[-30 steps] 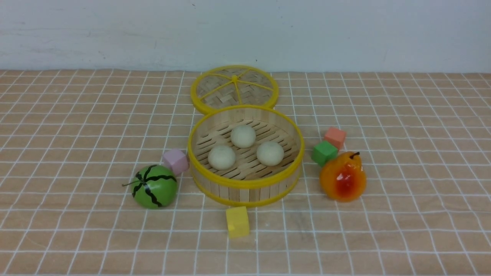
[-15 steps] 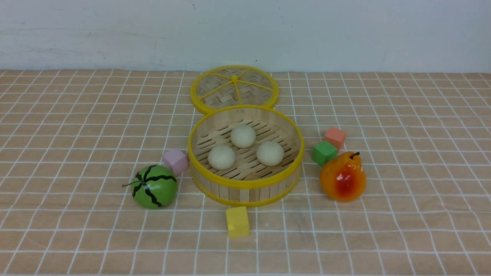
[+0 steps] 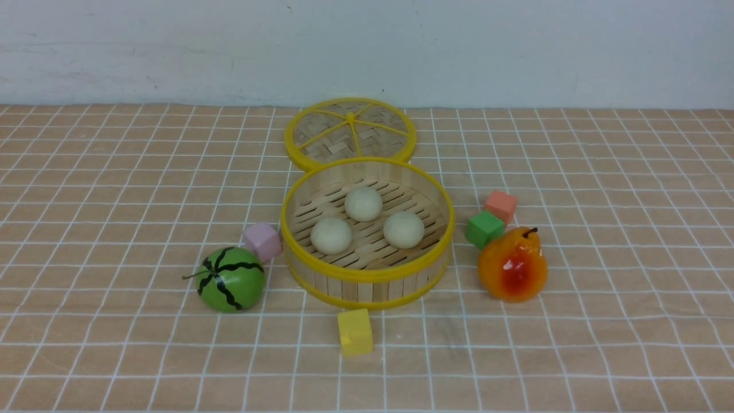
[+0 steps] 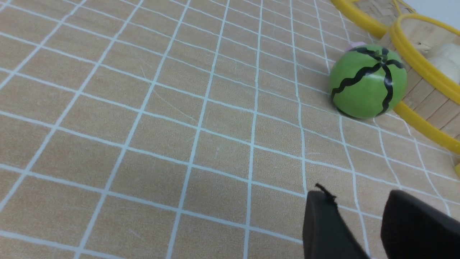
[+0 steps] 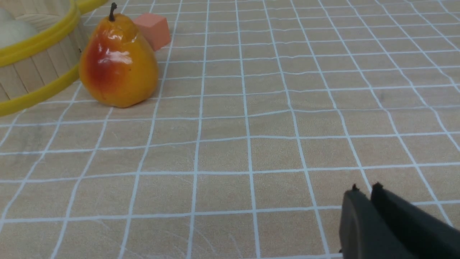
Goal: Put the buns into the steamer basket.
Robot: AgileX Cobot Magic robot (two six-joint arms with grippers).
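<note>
Three cream-white buns (image 3: 363, 203) (image 3: 331, 235) (image 3: 403, 229) lie on the slatted floor of the round bamboo steamer basket (image 3: 367, 276) at the table's middle. Neither arm shows in the front view. In the left wrist view my left gripper (image 4: 357, 196) hovers over bare cloth, open, with nothing between its fingers; the basket's rim (image 4: 420, 68) and one bun (image 4: 447, 61) show beyond it. In the right wrist view my right gripper (image 5: 365, 187) is shut and empty over the cloth, well away from the basket (image 5: 36, 39).
The woven lid (image 3: 350, 129) lies behind the basket. A toy watermelon (image 3: 230, 279) and a pink cube (image 3: 262, 241) sit to its left. A pear (image 3: 512, 265), green cube (image 3: 484, 228) and orange cube (image 3: 500, 205) sit to its right, with a yellow cube (image 3: 355, 331) in front.
</note>
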